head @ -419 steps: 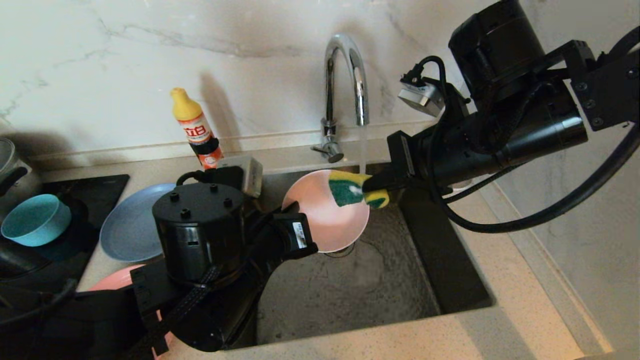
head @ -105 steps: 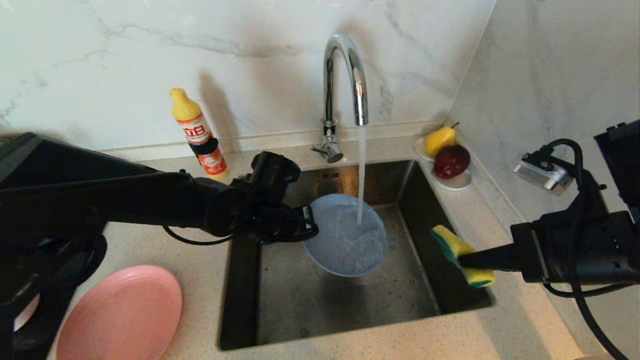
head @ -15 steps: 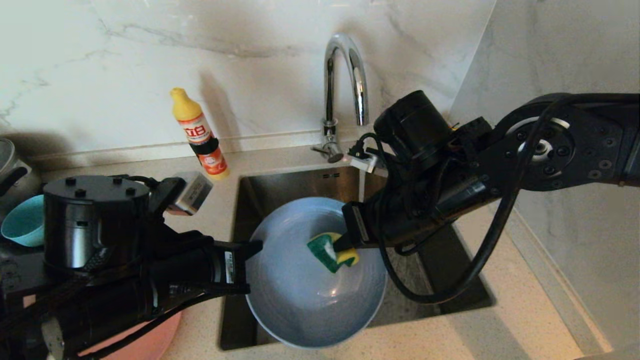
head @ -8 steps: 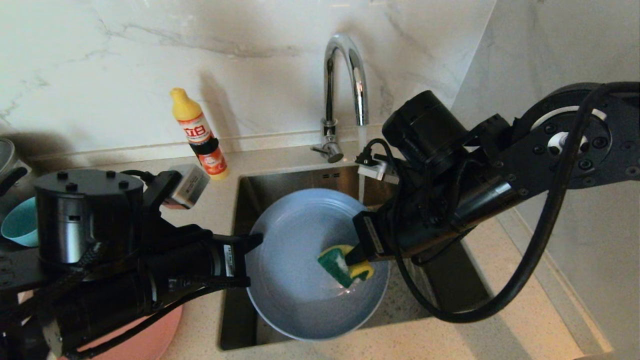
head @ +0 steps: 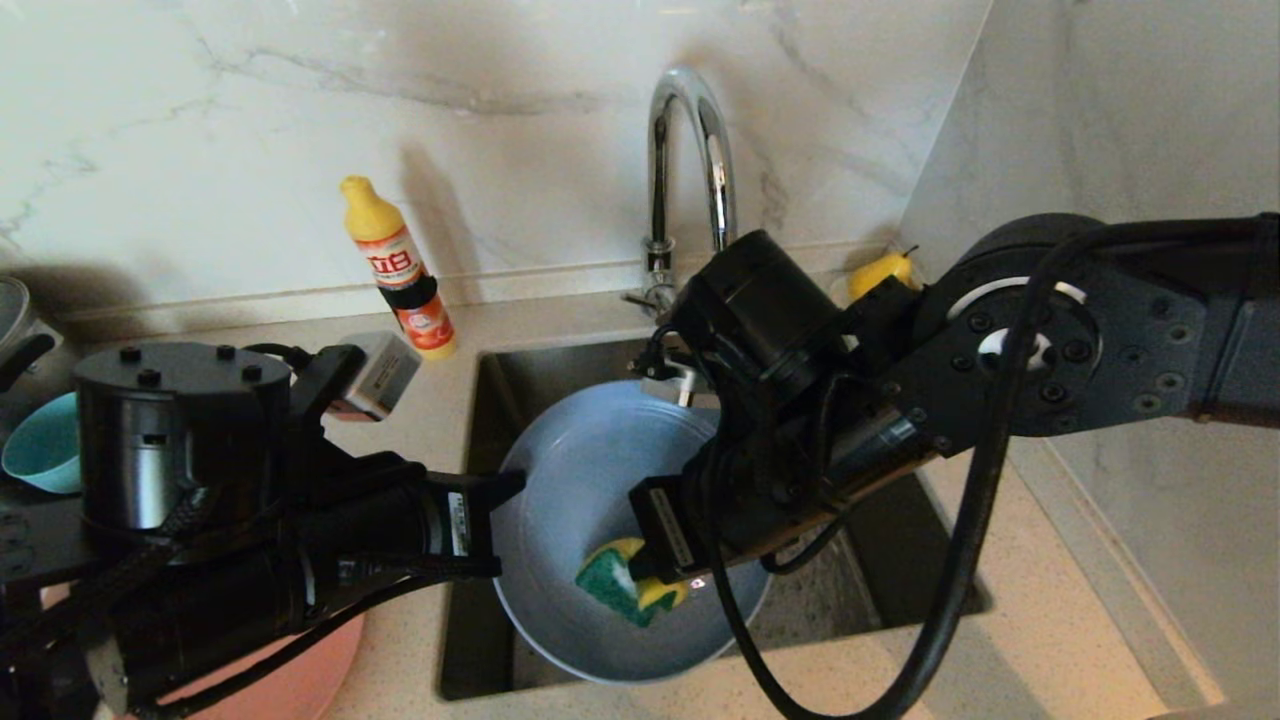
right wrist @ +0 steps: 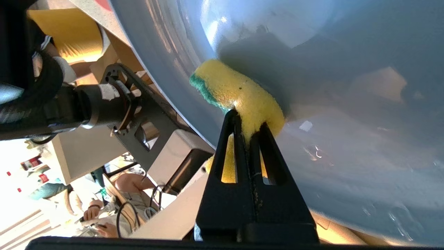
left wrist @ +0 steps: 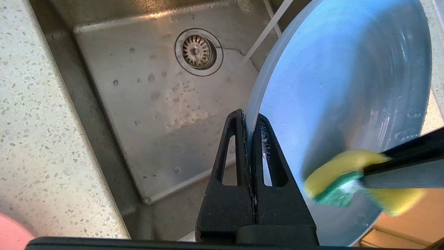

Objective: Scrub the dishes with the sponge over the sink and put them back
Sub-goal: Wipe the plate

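Note:
The grey-blue plate (head: 570,470) is held tilted above the sink (head: 880,560), and my left gripper (head: 500,525) is shut on its left rim. In the left wrist view that gripper (left wrist: 248,119) pinches the plate (left wrist: 343,76) edge-on. My right gripper (head: 655,575) is shut on the sponge (head: 615,585), yellow with a green side, and presses it against the plate's lower inner face. The right wrist view shows the sponge (right wrist: 236,90) squashed against the wet plate (right wrist: 347,146) ahead of that gripper (right wrist: 248,121). A pink plate (head: 300,680) and a teal bowl (head: 40,445) lie at the left.
The chrome faucet (head: 690,130) rises behind the sink, partly hidden by my right arm. A yellow dish-soap bottle (head: 400,270) stands on the counter at the back left. A yellow pear (head: 880,272) peeks out behind the right arm. The drain strainer (left wrist: 198,52) lies in the basin.
My right gripper has dragged the sponge down and to the left across the plate, from right of its centre to just below its centre. The left gripper still holds the plate.

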`<state>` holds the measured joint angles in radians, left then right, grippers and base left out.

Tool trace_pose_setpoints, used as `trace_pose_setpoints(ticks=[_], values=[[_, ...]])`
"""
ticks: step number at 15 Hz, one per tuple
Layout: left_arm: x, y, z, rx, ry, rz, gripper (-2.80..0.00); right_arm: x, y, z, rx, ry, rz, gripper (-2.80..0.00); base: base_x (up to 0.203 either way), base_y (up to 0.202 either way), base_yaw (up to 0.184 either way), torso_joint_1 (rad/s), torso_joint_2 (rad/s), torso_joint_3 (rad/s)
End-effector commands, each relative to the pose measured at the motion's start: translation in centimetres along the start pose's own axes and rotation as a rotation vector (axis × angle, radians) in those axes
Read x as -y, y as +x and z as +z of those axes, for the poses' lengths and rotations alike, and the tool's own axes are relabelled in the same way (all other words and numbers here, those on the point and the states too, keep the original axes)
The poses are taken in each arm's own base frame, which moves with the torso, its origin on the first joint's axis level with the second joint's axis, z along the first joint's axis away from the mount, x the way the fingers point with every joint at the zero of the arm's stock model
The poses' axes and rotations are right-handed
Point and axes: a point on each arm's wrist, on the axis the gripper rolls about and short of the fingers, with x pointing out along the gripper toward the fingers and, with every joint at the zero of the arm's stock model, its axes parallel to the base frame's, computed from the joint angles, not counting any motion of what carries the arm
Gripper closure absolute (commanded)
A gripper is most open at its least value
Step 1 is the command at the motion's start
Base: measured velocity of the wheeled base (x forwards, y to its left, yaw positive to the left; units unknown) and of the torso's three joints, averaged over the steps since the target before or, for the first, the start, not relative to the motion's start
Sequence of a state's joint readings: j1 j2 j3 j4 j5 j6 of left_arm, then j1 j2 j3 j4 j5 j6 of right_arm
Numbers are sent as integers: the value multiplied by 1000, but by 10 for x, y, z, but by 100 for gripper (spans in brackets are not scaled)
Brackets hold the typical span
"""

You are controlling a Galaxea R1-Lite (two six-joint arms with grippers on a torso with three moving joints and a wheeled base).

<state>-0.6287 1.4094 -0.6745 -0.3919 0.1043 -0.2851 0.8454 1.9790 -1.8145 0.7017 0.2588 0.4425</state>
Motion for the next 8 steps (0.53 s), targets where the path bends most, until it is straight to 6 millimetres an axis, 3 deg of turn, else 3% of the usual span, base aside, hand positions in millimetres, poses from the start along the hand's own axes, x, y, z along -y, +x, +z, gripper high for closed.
trace_pose_setpoints(ticks=[1, 8], values=[[0, 2, 0, -3, -2, -1, 0, -3, 11, 4, -5, -5, 2, 0, 0, 0, 0, 0, 0, 0], [-3, 1, -11, -39, 3, 10, 0, -8, -7, 22, 127, -16, 8, 0, 0, 0, 0, 0, 0, 0]])
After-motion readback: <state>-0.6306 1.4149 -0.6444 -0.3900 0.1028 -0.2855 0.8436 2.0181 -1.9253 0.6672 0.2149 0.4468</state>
